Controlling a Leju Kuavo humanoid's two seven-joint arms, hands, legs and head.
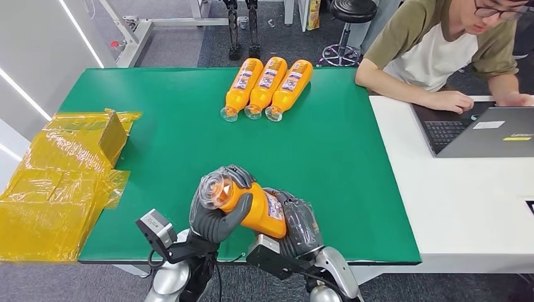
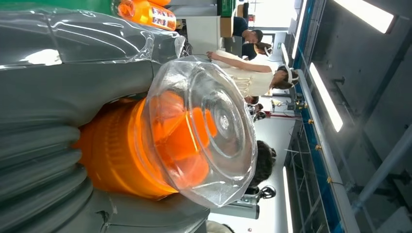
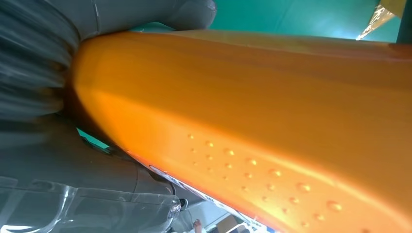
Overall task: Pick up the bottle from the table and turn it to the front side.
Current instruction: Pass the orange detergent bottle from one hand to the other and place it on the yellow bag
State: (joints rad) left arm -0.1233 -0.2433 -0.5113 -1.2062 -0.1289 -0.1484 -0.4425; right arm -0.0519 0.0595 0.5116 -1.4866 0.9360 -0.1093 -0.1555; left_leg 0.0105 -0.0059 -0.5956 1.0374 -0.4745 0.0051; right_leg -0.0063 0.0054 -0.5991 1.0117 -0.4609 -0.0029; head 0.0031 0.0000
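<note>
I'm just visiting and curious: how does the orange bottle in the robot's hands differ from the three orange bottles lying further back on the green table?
The held orange plastic bottle is gripped by the left hand and right hand; the three orange bottles lie untouched on the green table. The held one sits alone at the near edge; the three lie side by side at the far edge. Its label faces up; theirs do too. All share the orange body and clear cap.

The robot's left hand (image 1: 217,211) and right hand (image 1: 296,220) are dark grey, with thick rubbery fingers under a clear, glossy plastic film that wrinkles and catches the light. In the wrist views the covers behind the hands are grey and ribbed. Each forearm is polished silver metal and carries a boxy silver-and-black block at the wrist, with thin black cables running along the left one.
</note>
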